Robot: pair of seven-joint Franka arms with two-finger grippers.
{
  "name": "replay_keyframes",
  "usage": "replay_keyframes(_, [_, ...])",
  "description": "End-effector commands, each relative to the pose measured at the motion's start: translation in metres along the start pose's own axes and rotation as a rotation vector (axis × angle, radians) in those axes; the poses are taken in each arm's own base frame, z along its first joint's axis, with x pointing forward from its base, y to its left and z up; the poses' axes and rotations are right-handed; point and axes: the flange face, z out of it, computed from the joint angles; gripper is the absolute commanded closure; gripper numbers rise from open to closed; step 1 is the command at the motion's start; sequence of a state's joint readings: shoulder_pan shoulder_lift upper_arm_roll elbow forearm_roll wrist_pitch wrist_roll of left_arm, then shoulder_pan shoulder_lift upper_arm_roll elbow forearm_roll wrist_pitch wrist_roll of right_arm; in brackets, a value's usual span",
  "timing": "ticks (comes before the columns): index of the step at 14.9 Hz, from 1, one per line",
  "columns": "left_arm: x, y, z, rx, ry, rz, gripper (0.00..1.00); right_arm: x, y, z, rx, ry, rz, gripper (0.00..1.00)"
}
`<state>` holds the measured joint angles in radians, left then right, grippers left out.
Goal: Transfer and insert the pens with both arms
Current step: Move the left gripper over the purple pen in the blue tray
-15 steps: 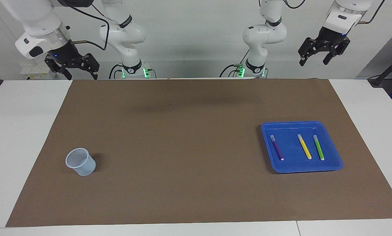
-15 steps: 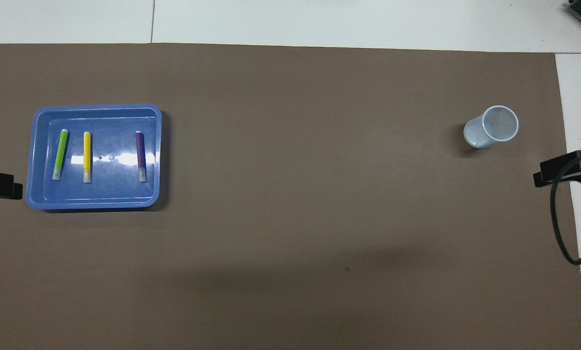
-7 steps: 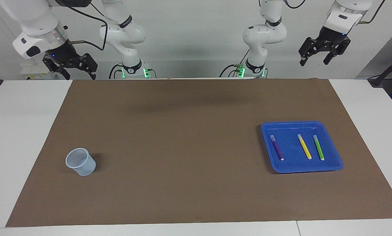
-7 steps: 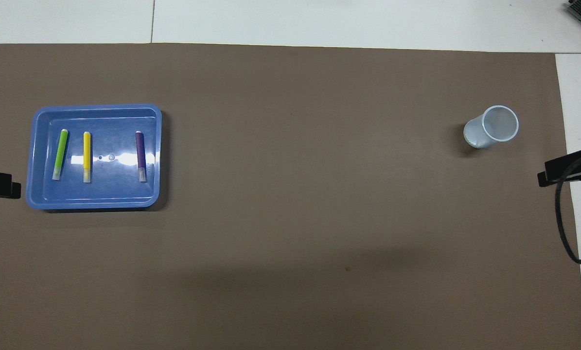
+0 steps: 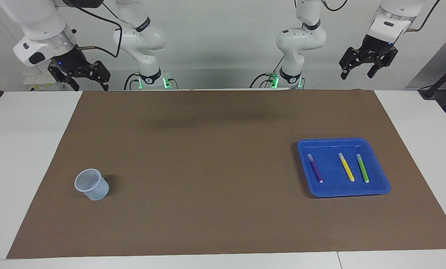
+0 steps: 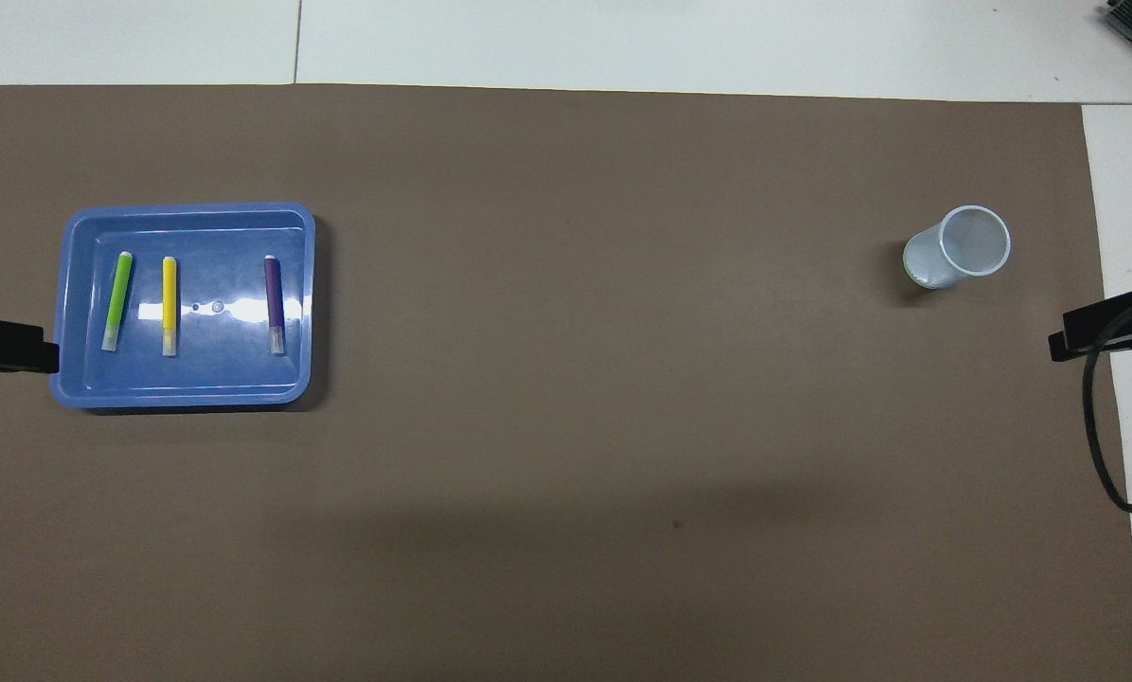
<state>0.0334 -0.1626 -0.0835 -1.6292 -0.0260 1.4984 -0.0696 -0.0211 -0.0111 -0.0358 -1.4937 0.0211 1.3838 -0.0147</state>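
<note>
Both claws hanging spread, holding nothing
Left gripper (image 5: 358, 70) and right gripper (image 5: 89, 83) are hovering high; three pens (image 5: 346, 167) are lying in the blue tray (image 5: 379, 186)

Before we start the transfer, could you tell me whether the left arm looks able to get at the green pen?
Probably yes: the green pen lies uncovered in the blue tray at the left arm's end, apart from the yellow pen, and the left gripper hangs open.
</note>
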Motion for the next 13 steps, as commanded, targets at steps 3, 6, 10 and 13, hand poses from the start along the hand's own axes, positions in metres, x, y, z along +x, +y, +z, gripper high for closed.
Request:
replay_keyframes(3, [0.002, 0.012, 0.028, 0.002, 0.025, -0.021, 0.0, 0.003, -0.001, -0.008, 0.015, 0.031, 0.017, 0.0])
replay_keyframes(6, [0.009, 0.026, 0.055, -0.004, 0.053, -0.07, 0.0, 0.008, 0.0, -0.007, 0.009, 0.051, 0.02, 0.0])
replay_keyframes(10, [0.017, 0.026, 0.074, -0.009, 0.074, -0.068, 0.0, 0.01, -0.006, -0.007, 0.005, 0.068, 0.013, 0.0])
replay_keyframes(13, [0.021, 0.025, 0.106, -0.012, 0.097, -0.067, 0.0, 0.009, -0.004, -0.005, 0.013, 0.054, 0.006, 0.0])
